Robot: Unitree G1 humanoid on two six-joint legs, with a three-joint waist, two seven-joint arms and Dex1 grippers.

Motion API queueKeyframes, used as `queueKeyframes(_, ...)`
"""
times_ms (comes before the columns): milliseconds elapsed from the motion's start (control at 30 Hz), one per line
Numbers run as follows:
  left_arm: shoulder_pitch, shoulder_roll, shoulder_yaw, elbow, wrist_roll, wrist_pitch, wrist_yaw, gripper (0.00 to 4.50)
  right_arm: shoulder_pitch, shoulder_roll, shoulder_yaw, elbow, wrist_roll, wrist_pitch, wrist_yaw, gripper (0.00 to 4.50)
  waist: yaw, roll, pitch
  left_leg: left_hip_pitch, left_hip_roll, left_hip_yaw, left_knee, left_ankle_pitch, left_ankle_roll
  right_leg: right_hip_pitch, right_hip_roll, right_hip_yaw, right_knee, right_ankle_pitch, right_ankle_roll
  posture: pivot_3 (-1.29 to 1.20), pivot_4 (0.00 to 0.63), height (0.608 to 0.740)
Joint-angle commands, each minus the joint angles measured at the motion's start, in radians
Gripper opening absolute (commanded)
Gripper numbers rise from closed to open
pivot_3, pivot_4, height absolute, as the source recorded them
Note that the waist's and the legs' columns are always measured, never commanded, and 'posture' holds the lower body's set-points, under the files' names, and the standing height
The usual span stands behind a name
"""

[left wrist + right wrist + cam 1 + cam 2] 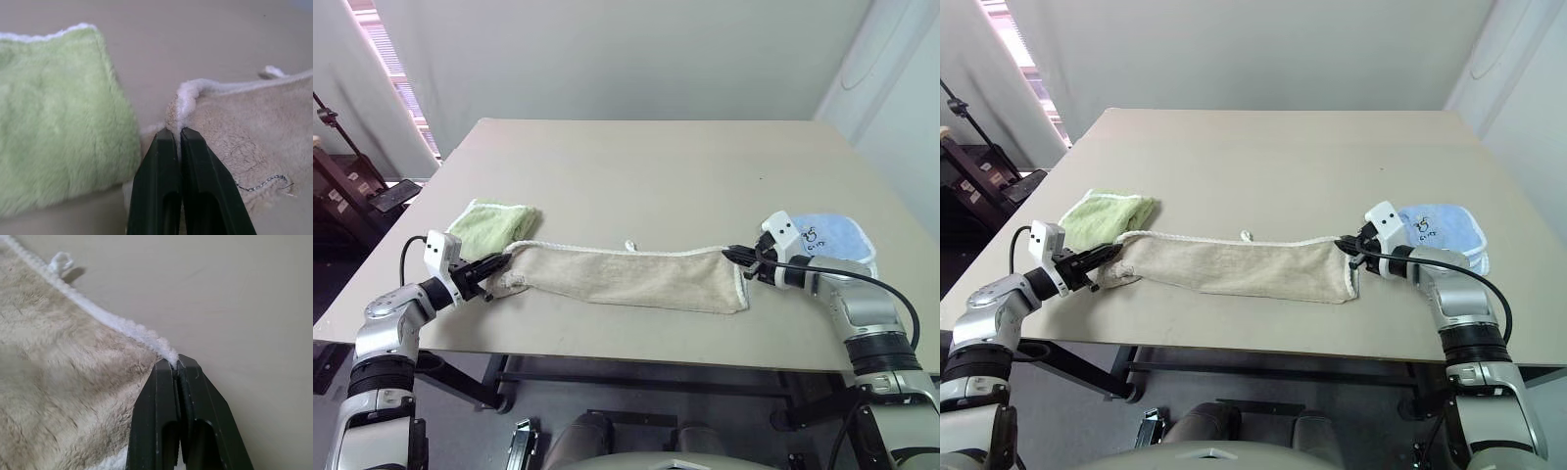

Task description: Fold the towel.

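Along the near edge of the tabletop (636, 157) the towel (626, 277) is stretched out as a long, folded beige band, its white corded edging running along the far side. At its left end the left tool (498, 262) is seen, and at its right end the right tool (736, 257); each end of the band is pinched between black fingers that are drawn almost together on the cloth.

From the left wrist view the left fingers (195, 166) are shown closed with only a thin slit between them, the white edging of the towel's corner caught at their tips, and a small dark stitched mark is made out on the beige pile beside them. From the right wrist view the right fingers (164, 401) are shown pressed shut on the corded edge at the other corner.

A small white loop (630, 244) is seen on the far edge of the towel, about midway. Farther back, a light-green folded towel (493, 222) lies just beyond the left end, toward the tabletop's left edge, and a light-blue folded towel (827, 235) lies by the right edge, partly hidden behind the right arm in the head views.
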Motion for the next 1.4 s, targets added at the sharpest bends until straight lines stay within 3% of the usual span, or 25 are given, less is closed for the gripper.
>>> queueKeyframes(33, -0.030, 0.006, 0.026, 0.006, -0.012, 0.009, 0.016, 1.42, -0.024, 0.010, -0.015, -0.029, 0.021, 0.005, 0.016, 0.00, -0.001, 0.000, 0.000, 0.000, 0.000, 0.000, 0.000, 0.000, 0.000, 0.000, 0.000, 0.000, 0.000, 0.000, 0.000, 0.00, 0.000, 0.740)
queueKeyframes(133, -0.026, 0.011, 0.031, 0.001, -0.018, 0.008, 0.008, 2.48, -0.027, 0.003, -0.005, -0.046, 0.014, 0.014, 0.035, 0.68, -0.004, 0.000, 0.000, 0.000, 0.000, 0.000, 0.000, 0.000, 0.000, 0.000, 0.000, 0.000, 0.000, 0.000, 0.000, 0.00, 0.000, 0.740)
queueKeyframes(300, -0.013, 0.020, 0.075, -0.104, -0.076, 0.055, 0.025, 4.27, -0.047, 0.010, -0.070, -0.086, 0.069, 0.074, 0.011, 2.43, -0.006, 0.000, 0.000, 0.000, 0.000, -0.001, 0.001, 0.000, 0.000, 0.000, 0.001, 0.000, 0.000, 0.001, 0.000, 0.00, 0.000, 0.740)
queueKeyframes(333, -0.006, 0.022, 0.085, -0.139, -0.095, 0.078, 0.025, 4.50, -0.054, 0.009, -0.090, -0.095, 0.090, 0.105, -0.001, 2.81, -0.005, 0.000, 0.000, 0.000, 0.000, -0.001, 0.001, 0.000, 0.000, 0.000, 0.001, 0.000, 0.000, 0.001, 0.000, 0.00, 0.000, 0.740)
queueKeyframes(400, 0.027, 0.023, 0.099, -0.234, -0.105, 0.075, 0.037, 4.50, -0.073, -0.010, -0.144, -0.106, 0.166, 0.235, -0.003, 3.49, -0.006, 0.000, 0.000, 0.000, 0.000, -0.001, 0.001, 0.000, 0.000, 0.000, 0.001, 0.000, 0.000, 0.001, 0.000, 0.00, 0.000, 0.740)
queueKeyframes(600, 0.135, 0.042, 0.133, -0.524, -0.225, 0.239, 0.035, 4.50, -0.078, -0.092, -0.274, -0.099, 0.337, 0.573, 0.010, 3.49, -0.003, 0.000, 0.000, 0.000, 0.001, 0.000, 0.000, 0.000, 0.000, -0.001, 0.000, 0.001, 0.000, 0.000, -0.001, 0.00, 0.000, 0.740)
queueKeyframes(733, 0.208, 0.051, 0.074, -0.662, -0.226, 0.292, 0.030, 4.50, -0.114, -0.191, -0.296, -0.041, 0.487, 1.027, 0.054, 3.49, 0.001, 0.001, 0.000, -0.001, 0.001, 0.000, 0.000, 0.000, 0.000, 0.000, 0.000, 0.001, 0.000, -0.002, -0.005, 0.00, 0.000, 0.740)
queueKeyframes(933, 0.257, 0.017, -0.046, -0.760, -0.206, 0.298, 0.029, 4.50, -0.010, -0.203, -0.358, -0.079, 0.571, 1.189, 0.049, 3.49, 0.002, 0.001, 0.000, -0.001, 0.002, 0.004, 0.000, -0.001, -0.003, 0.000, -0.002, 0.003, -0.002, -0.001, -0.006, 0.00, 0.000, 0.740)
queueKeyframes(1200, 0.244, 0.014, -0.218, -0.780, -0.122, 0.298, 0.022, 4.50, 0.157, -0.168, -0.387, -0.116, 0.712, 1.203, -0.030, 3.49, -0.001, 0.001, 0.000, -0.001, 0.003, 0.007, 0.001, -0.001, 0.000, 0.000, -0.002, 0.003, -0.003, -0.001, -0.006, 0.00, 0.000, 0.740)
queueKeyframes(1400, 0.207, -0.007, -0.274, -0.745, -0.078, 0.274, 0.024, 4.50, 0.175, -0.050, -0.409, -0.111, 0.772, 1.203, -0.191, 3.49, 0.001, 0.001, 0.000, -0.001, 0.005, 0.009, 0.001, -0.001, 0.000, -0.001, -0.001, 0.004, -0.003, 0.000, -0.007, 0.00, 0.000, 0.740)
